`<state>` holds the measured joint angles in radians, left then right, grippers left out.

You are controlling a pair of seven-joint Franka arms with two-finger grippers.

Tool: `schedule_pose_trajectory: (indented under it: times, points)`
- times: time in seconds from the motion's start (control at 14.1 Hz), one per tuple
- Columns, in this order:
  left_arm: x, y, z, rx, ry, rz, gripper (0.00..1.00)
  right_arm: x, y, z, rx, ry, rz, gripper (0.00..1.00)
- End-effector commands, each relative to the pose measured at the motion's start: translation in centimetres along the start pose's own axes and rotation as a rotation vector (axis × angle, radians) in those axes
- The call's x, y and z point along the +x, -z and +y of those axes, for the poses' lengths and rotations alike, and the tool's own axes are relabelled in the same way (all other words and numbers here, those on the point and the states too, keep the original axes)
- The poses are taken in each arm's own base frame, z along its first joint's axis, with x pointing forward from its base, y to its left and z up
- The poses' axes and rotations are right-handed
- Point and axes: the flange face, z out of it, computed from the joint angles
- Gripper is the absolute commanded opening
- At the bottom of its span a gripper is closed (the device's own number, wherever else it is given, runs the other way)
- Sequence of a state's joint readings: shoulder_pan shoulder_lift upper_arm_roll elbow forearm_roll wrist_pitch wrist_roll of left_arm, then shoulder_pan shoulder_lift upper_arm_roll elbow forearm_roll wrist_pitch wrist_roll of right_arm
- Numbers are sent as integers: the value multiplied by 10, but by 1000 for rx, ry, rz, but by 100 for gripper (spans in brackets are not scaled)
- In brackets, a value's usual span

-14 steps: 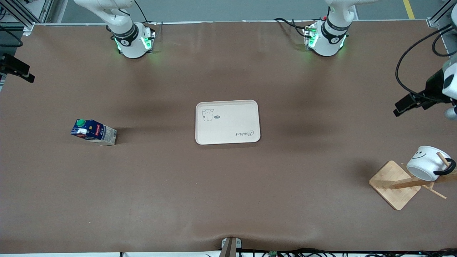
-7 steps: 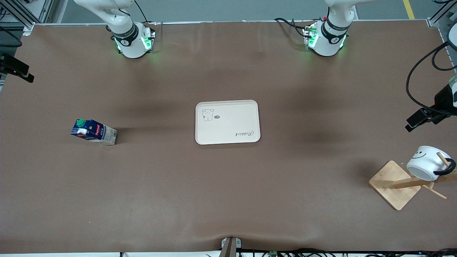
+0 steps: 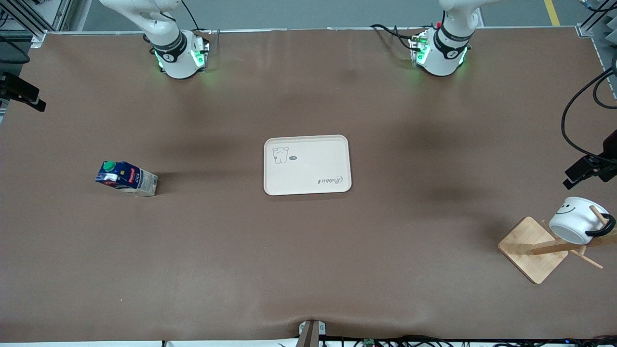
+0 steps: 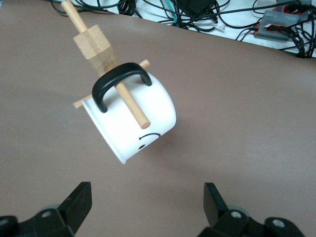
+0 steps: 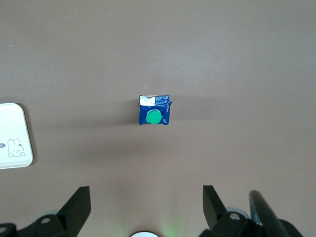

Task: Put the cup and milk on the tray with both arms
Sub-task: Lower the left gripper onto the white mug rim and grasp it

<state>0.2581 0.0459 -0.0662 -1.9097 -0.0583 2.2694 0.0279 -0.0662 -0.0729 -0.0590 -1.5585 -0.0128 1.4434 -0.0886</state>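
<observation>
The white smiley cup (image 3: pixel 576 220) (image 4: pixel 133 118) hangs tilted by its black handle on a peg of a wooden stand (image 3: pixel 532 248) near the left arm's end of the table. My left gripper (image 3: pixel 581 172) (image 4: pixel 146 190) hovers close to the cup, open and empty. The blue milk (image 3: pixel 126 178) (image 5: pixel 154 111) with a green cap stands toward the right arm's end. My right gripper (image 5: pixel 146 190) is open and empty, high over the table with the milk ahead of it; its fingers show at the very left edge of the front view. The cream tray (image 3: pixel 307 165) (image 5: pixel 15 136) lies bare mid-table.
The stand's post (image 4: pixel 94 44) and thin pegs stick out around the cup. Loose cables (image 4: pixel 197 12) lie along the table's edge past the stand. Brown mat (image 3: pixel 308 260) covers the whole table between tray, milk and stand.
My left gripper has travelled toward the cup and the table's end, now hovering just short of it. Milk, tray and cup have not moved.
</observation>
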Motion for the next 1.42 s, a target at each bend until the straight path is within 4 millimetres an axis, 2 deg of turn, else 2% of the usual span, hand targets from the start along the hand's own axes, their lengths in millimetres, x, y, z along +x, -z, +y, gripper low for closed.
schedule_pose_trajectory:
  times: [0.0, 0.28, 0.42, 0.5, 0.57, 0.99, 1.06, 1.2, 1.27, 1.35]
  points:
    - [-10, -11, -22, -3, -50, 53, 100, -7, 3, 3, -2, -7, 2, 100]
    - [-22, -31, -43, -142, -14, 64, 100, -7, 3, 4, -1, -8, 4, 100]
    - [-24, -49, -52, -155, -89, 63, 100, -7, 3, 4, -1, -8, 2, 100]
    - [-22, -52, -63, -142, -119, 77, 100, -7, 3, 4, -1, -8, 2, 100]
    - [-22, -55, -67, -137, -125, 94, 100, -7, 3, 4, -1, -8, 2, 100]
    - [-14, -75, -70, -129, -124, 143, 100, -7, 2, 8, 0, -16, 1, 100]
    - [-11, -75, -69, -129, -125, 147, 96, -7, 1, 8, 0, -16, -1, 100]
    - [-8, -79, -71, -143, -107, 151, 79, -7, 2, 8, 0, -16, 1, 100]
    - [-8, -82, -70, -146, -107, 147, 67, -7, 1, 8, 0, -16, -1, 100]
    - [-8, -82, -68, -147, -110, 148, 49, -7, 1, 8, 0, -16, -1, 100]
